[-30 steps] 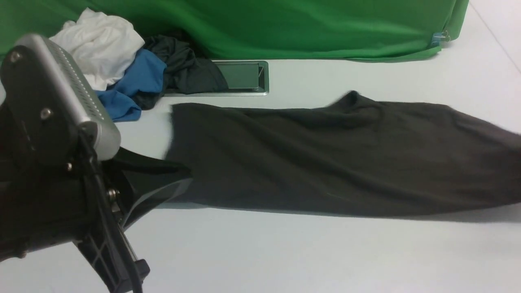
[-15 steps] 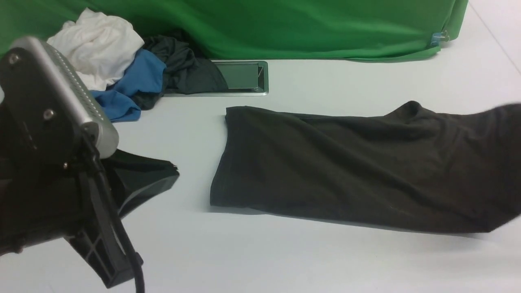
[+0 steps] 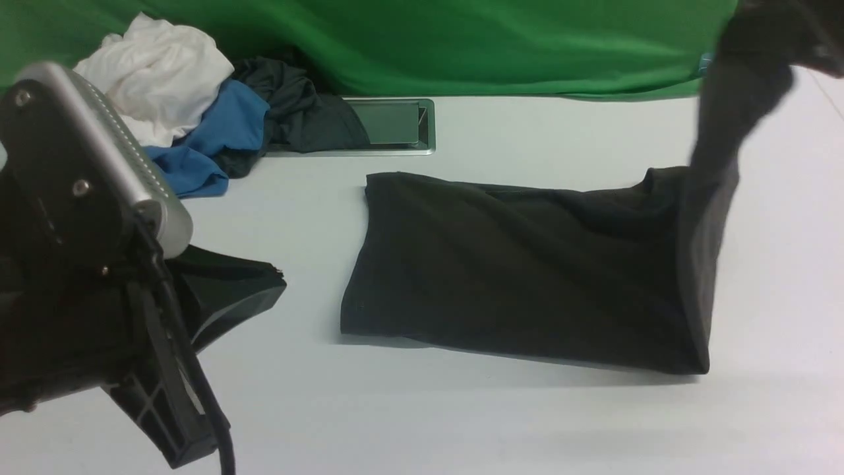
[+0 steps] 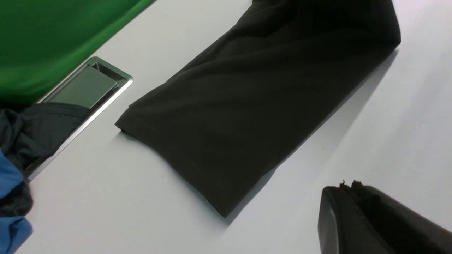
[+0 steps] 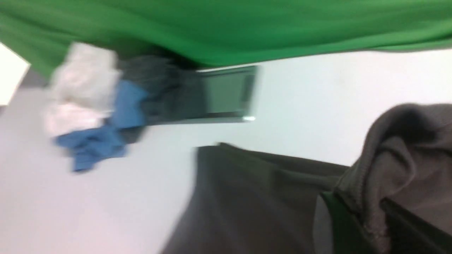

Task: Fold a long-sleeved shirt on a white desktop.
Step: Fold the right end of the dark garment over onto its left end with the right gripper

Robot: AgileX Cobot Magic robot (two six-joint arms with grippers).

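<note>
No writing is readable on the long-sleeved shirt at frame centre; the right tool pinches its edge, and the left tool is pressed together on nothing.

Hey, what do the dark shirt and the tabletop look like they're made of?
The long-sleeved shirt looks like soft matte knit, probably cotton: it drapes in loose folds with a stitched hem. The white desktop looks like smooth matte laminate or painted board, showing only soft shadows.

Bright green cloth backdrop along far edge; white, blue, dark garments heaped at left.
</note>
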